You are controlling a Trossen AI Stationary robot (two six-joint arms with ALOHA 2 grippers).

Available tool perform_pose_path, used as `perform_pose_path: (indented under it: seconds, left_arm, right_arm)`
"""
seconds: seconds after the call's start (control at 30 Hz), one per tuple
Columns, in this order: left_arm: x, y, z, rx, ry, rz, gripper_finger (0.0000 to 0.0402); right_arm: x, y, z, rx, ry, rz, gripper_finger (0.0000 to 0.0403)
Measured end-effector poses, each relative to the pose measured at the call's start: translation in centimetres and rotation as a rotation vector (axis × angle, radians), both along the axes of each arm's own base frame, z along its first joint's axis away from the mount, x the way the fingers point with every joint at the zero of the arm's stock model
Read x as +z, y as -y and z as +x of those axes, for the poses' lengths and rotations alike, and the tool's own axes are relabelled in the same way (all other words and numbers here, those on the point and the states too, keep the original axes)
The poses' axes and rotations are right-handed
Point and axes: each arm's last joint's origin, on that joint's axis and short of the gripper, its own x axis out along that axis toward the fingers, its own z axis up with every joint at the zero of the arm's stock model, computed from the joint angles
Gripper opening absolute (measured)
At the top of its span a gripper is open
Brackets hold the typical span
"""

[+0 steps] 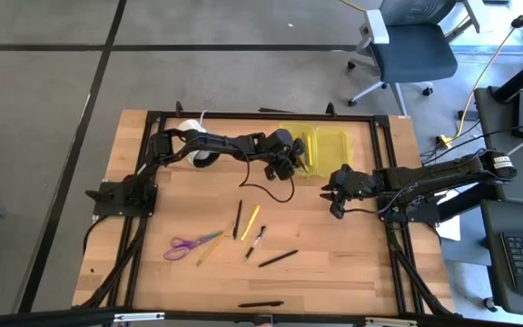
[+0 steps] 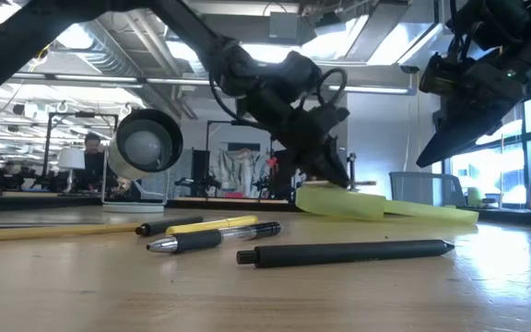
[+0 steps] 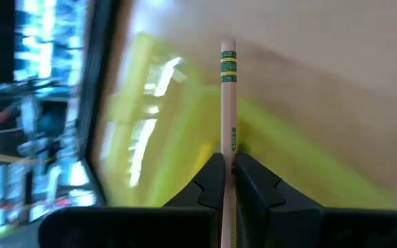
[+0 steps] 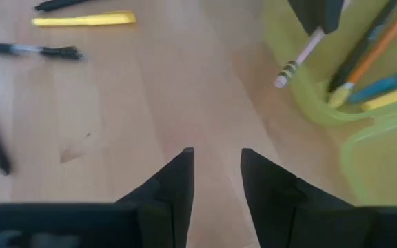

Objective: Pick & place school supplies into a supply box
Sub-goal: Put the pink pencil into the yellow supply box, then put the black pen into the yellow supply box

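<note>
At the table's (image 1: 352, 263) far edge lies the open yellow-green box (image 1: 320, 145), pencils inside. Above its rim, my left claw (image 3: 227, 172) pinches a pencil (image 3: 227, 96). My right claw (image 4: 216, 169) hangs nearby, spread, empty.

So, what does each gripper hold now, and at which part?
The left gripper pinches a pencil along its shaft, eraser end pointing out over the supply box. The right gripper is open and holds nothing.
</note>
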Motion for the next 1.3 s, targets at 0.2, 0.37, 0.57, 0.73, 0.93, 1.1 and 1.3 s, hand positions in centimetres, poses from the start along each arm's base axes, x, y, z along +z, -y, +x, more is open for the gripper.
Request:
perform_pose_path:
  seconds: [0.2, 0.37, 0.57, 0.73, 0.93, 1.1, 1.3]
  left_arm:
    - [0.3, -2.4, -0.6, 0.02, 0.023, 0.041, 0.0014]
    - [0.2, -2.8, -0.8, -0.016, 0.015, 0.049, 0.0014]
    - [0.2, -2.5, -0.7, -0.078, 0.029, 0.032, 0.0015]
    - [0.1, -2.6, -0.6, -0.086, 0.037, 0.055, 0.0015]
    - [-1.0, -2.9, 0.1, -0.085, 0.086, 0.111, 0.002]
    - [-2.5, -3.2, 0.4, -0.027, 0.07, 0.155, 0.004]
    - [-3.5, -2.8, 0.6, 0.036, 0.023, 0.201, 0.0065]
  right_arm:
    - [0.0, 0.0, 0.0, -0.008, 0.0, -0.007, 0.0124]
    - [0.0, 0.0, 0.0, -0.001, 0.0, -0.014, 0.0124]
    - [0.0, 0.0, 0.0, 0.004, 0.0, -0.019, 0.0124]
    - [0.0, 0.0, 0.0, 0.004, 0.001, -0.019, 0.0124]
    - [0.0, 0.0, 0.0, -0.003, 0.002, -0.012, 0.0124]
    - [0.0, 0.0, 0.0, -0.012, -0.001, 0.001, 0.0124]
    - [0.0, 0.0, 0.0, -0.011, -0.005, -0.001, 0.0124]
